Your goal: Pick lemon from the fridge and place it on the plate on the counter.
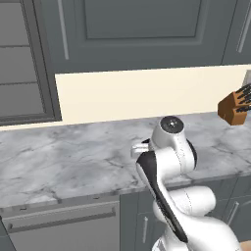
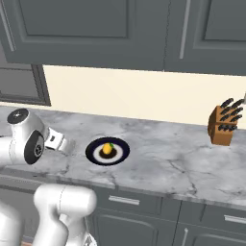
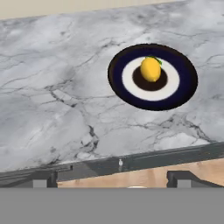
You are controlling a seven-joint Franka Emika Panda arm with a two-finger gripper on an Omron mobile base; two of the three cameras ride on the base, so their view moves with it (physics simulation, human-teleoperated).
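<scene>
So the lemon (image 3: 150, 69) is sitting right in the dark brown middle of the plate (image 3: 183, 92), upper right of the hand view, with a little green bit at its top. Same thing in the right base view: lemon (image 2: 107, 149) on the plate (image 2: 122, 154), a bit left of the frame's centre, on the marble worktop (image 2: 168, 168).

The claw (image 3: 112, 177) is nowhere near it. Its two dark tips (image 3: 183, 177) poke up at the bottom of the hand view, far apart from each other, nothing between them, so it's spread wide and empty. Past the tips there's the worktop's front edge and a strip of wood-coloured floor (image 3: 144, 175), and the plate is well beyond that, up the frame.

In the right base view the arm's wrist end sits at the left edge of the frame, over the worktop, with the plate just to its right and not touching. In the left base view the arm rises in the lower right and blocks part of the worktop (image 1: 63, 162) behind it.

Other stuff: a brown knife block (image 2: 222, 124) with dark handles stands at the right of the frame near the cream wall (image 2: 134, 93), well apart from the plate. Dark grey cupboards (image 2: 96, 29) run across the top.
</scene>
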